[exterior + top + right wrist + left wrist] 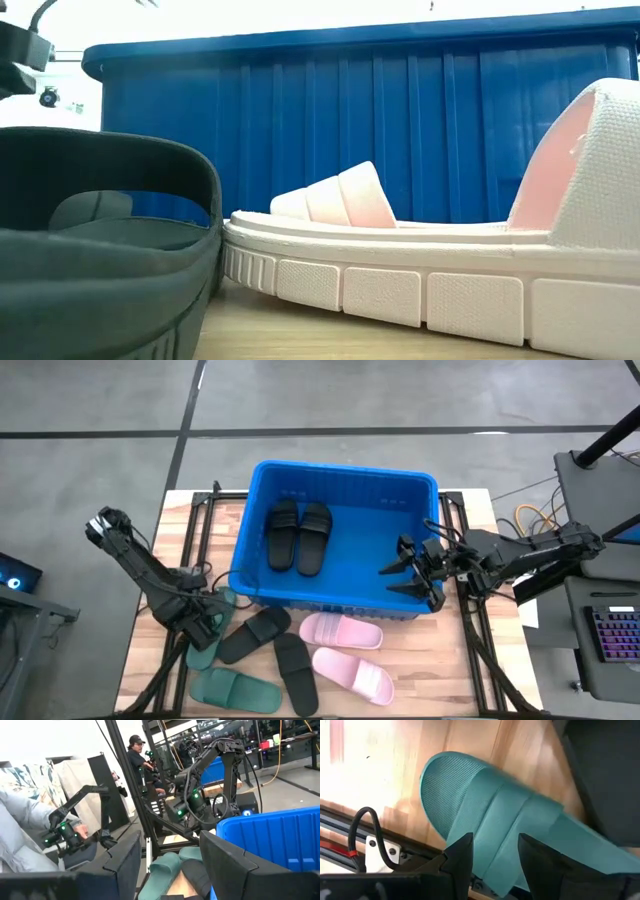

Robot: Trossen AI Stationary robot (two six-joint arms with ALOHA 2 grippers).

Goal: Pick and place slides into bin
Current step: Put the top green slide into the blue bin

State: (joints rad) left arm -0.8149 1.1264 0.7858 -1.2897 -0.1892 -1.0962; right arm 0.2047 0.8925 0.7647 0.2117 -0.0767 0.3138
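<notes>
While your left gripper [205, 626] was down at the near left corner of the bin [415, 485], its fingers [461, 854] straddled the strap of a dark green slide [495, 825] lying on the wooden table [440, 675], one finger on each side of it; you could not tell whether they were pressing on it. Your right gripper [415, 572] hung over the bin's right end, inside the rim, with its jaws spread and nothing between them. You already had two black slides [298, 535] lying side by side in the bin's left half. Out on the table in front of the bin you had a second green slide [236, 689], two more black slides [275, 650] and two pink slides [345, 650]. Beyond your table, a person [137, 762] in a cap stood among other robot arms.
</notes>
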